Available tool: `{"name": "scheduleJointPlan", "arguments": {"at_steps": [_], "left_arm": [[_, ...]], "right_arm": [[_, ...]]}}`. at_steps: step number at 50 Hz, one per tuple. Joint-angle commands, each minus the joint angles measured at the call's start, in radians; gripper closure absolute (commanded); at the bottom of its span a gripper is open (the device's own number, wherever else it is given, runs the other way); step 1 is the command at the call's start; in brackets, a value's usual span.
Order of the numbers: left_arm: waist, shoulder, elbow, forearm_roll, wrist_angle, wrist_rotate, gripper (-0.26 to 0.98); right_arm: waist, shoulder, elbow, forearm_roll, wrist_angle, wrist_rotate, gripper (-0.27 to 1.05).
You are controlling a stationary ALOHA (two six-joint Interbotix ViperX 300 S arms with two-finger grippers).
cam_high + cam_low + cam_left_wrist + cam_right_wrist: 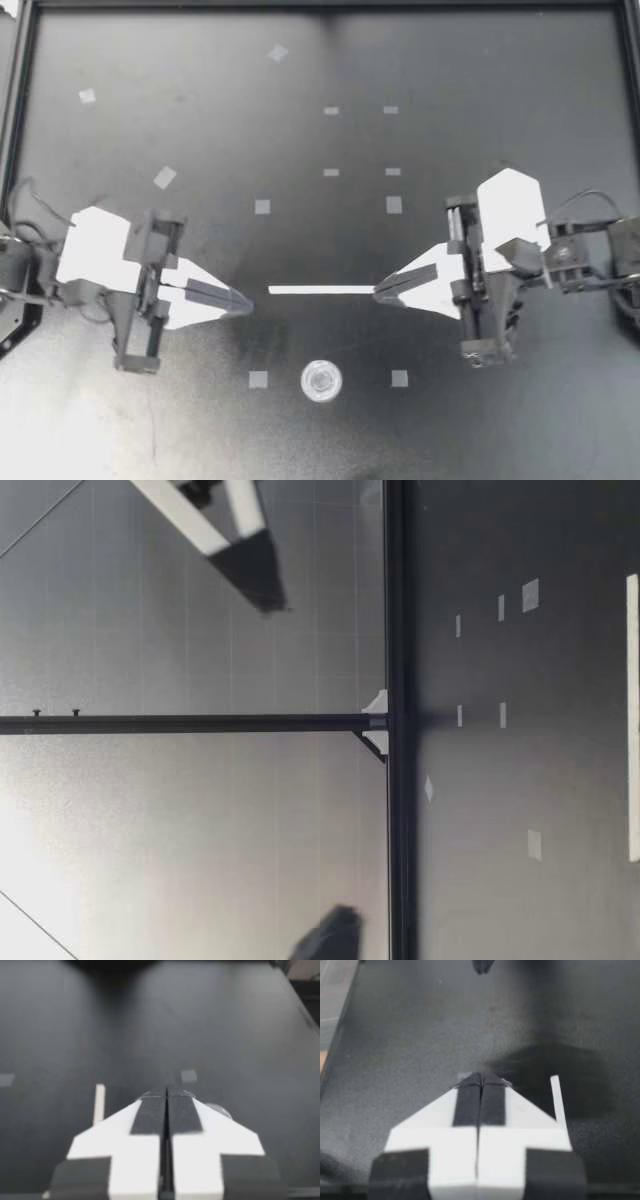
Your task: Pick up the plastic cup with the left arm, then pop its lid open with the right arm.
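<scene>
A thin white strip [320,290] lies flat on the black table [450,60], between the two gripper tips. My left gripper [245,302] is shut with nothing in it, its tip a short way off the strip's left end. My right gripper [378,292] is also shut and empty, its tip over the strip's right end. From the left wrist the strip [99,1105] lies on the table beside the closed fingers [150,1115]. From the right wrist the strip [557,1100] lies beside that gripper [481,1078]. In the low view both grippers hang well above the table, my right gripper [268,600] and my left gripper [335,925].
A small clear round cap [321,381] sits toward the table's front edge, below the strip; it shows beside my left gripper [219,1109]. Several grey tape squares [262,206] mark the surface. A dark raised frame [320,5] borders the table's far side.
</scene>
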Motion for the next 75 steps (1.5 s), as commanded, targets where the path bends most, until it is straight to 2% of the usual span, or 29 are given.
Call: {"name": "scheduleJointPlan", "arguments": {"at_steps": [1,14,19,32,40,54,75], "left_arm": [[-0.012,0.023,-0.029,0.0,-0.012,-0.003,0.68],[-0.025,0.12,-0.052,0.0,-0.014,-0.035,0.25],[-0.026,0.161,-0.057,0.0,-0.017,-0.06,0.14],[-0.075,0.298,-0.104,0.0,-0.061,-0.075,0.13],[-0.087,0.37,-0.132,0.0,-0.064,-0.071,0.12],[-0.117,0.453,-0.178,0.0,-0.064,-0.064,0.12],[-0.123,0.509,-0.225,0.0,-0.075,-0.071,0.11]], "right_arm": [[0.009,0.025,-0.029,0.0,-0.038,0.003,0.9],[0.032,0.158,-0.069,-0.002,-0.078,0.005,0.9],[0.049,0.206,-0.091,-0.003,-0.084,0.005,0.9],[0.097,0.311,-0.106,-0.002,-0.184,0.075,0.9],[0.117,0.342,-0.104,-0.017,-0.219,0.132,0.9],[0.143,0.399,-0.115,-0.017,-0.222,0.17,0.9],[0.16,0.446,-0.143,-0.017,-0.222,0.178,0.9]]}}
